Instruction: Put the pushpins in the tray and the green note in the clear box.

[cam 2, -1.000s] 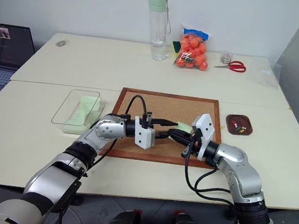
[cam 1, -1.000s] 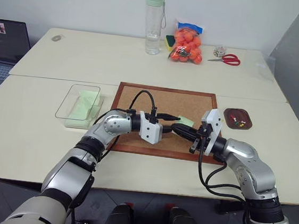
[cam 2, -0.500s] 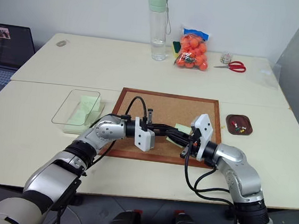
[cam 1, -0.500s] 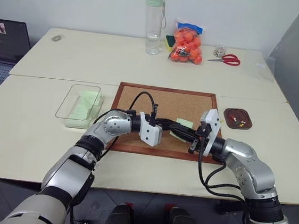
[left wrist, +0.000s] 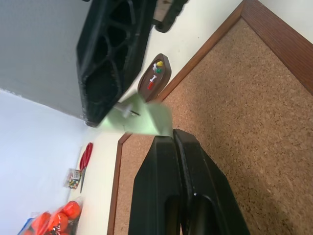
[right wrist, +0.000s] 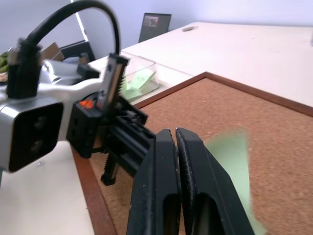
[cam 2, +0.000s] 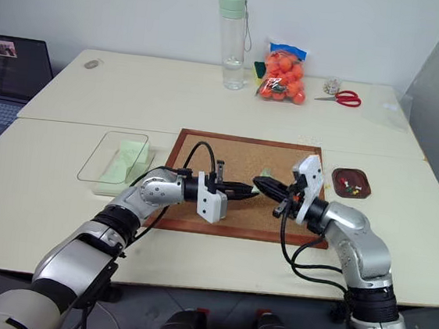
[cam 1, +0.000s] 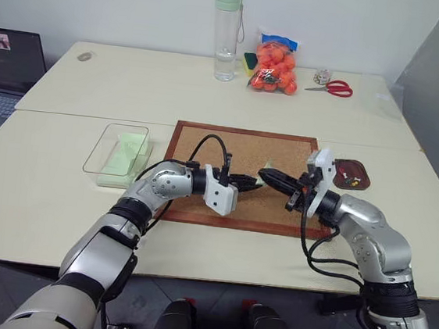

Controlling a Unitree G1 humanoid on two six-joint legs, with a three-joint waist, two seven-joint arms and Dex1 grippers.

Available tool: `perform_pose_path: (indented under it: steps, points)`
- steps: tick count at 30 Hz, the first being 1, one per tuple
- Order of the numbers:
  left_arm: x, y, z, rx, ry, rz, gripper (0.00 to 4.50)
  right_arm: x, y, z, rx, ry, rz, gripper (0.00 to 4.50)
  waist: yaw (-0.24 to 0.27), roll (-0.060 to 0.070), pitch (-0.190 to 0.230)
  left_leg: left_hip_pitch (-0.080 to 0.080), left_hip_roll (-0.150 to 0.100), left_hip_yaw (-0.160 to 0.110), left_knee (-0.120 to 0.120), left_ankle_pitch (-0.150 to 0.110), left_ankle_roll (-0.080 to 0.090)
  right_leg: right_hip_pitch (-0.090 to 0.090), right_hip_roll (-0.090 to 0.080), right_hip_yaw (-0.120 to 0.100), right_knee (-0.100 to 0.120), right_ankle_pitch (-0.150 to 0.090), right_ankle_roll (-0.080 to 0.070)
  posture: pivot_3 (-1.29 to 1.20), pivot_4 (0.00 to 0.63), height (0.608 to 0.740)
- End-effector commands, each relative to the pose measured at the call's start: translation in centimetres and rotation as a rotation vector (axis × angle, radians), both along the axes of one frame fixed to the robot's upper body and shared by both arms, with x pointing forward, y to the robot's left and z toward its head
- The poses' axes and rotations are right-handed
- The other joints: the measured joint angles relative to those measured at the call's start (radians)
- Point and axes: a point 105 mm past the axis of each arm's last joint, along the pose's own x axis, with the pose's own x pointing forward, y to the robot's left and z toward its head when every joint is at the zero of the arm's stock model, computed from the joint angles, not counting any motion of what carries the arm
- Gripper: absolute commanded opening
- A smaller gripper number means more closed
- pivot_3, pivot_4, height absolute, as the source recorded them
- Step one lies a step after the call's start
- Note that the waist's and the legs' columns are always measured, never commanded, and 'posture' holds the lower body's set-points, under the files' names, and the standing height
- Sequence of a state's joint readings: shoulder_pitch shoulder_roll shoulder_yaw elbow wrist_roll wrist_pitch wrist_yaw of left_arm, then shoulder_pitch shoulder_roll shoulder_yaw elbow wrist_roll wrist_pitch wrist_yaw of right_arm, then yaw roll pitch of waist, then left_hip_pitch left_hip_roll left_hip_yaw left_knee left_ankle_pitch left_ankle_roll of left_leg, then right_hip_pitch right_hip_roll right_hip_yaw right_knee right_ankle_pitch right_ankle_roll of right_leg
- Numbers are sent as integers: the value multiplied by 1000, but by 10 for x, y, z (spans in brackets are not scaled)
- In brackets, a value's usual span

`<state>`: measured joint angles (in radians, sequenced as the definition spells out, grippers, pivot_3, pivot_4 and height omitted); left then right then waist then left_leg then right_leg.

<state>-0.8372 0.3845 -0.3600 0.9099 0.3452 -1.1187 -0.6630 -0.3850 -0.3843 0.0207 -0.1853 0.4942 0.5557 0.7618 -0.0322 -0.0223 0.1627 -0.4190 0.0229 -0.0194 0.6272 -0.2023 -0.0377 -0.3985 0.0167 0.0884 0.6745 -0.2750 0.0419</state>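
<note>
Two pale tables [cam 1: 211, 93] stand pushed together against a white wall, and a wood-framed corkboard [cam 1: 229, 146] lies on the near one; above the board the two tools meet tip to tip; the left tool [cam 1: 253, 181] is clenched on the edge of the green note [left wrist: 142, 117], which is lifted off the cork with a pushpin [left wrist: 128, 109] through it; the right tool [cam 1: 266, 173] is also clenched, its tip at that pin, though I cannot tell for certain that it grips it; the small brown tray [cam 1: 352, 173] sits just off the board's right edge with several pushpins inside; the clear box [cam 1: 116, 154] rests left of the board and holds green paper; a bottle [cam 1: 225, 31], a bag of orange balls [cam 1: 276, 63] and red scissors [cam 1: 334, 86] stand on the far table
</note>
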Motion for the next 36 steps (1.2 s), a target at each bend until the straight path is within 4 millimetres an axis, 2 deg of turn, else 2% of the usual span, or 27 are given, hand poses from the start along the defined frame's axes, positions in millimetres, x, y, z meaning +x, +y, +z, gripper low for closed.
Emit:
perform_pose_path:
  steps: [1, 12, 22, 26, 30, 36]
  points:
    - [-1, 0, 7, -9, -58, -8, 9, 3, -5, 15, 30, -38, -13, 0, -1, 0, 0, 0, 0, 0, 0, 0, 0, 0, 0, 0, 1, 0, 0, 0, 150, 740]
    - [10, 4, 6, 8, -68, 63, 9, -2, -2, 13, 18, -21, 19, 0, 0, 0, 0, 0, 0, 2, 1, 0, 0, -3, 0, 1, 5, 0, 0, 0, 150, 740]
    - [18, 3, 14, 61, -196, 96, 9, -5, 2, 0, -27, 17, 43, 0, 0, 0, 0, -2, 0, 2, 1, 0, 0, -6, 0, 1, 6, 0, 0, 0, 150, 740]
    - [18, 5, 13, 75, -230, 100, 9, 0, 1, 8, -6, -7, 26, 0, -1, 0, 0, -2, 0, 2, 2, 0, 0, -6, 0, 2, 6, 0, 0, 0, 150, 740]
    - [21, 9, 14, 28, -188, 137, 9, 8, -6, 16, 17, -33, -21, 0, 0, 0, 0, -2, 0, 2, 2, 0, 0, -6, 0, 1, 6, 0, 0, 0, 150, 740]
    - [19, 15, 10, -54, -56, 189, 9, 28, -31, 36, 106, -94, -216, 0, -1, 0, 0, -3, 1, 2, 1, 0, 0, -6, 0, 2, 6, 0, 0, 0, 150, 740]
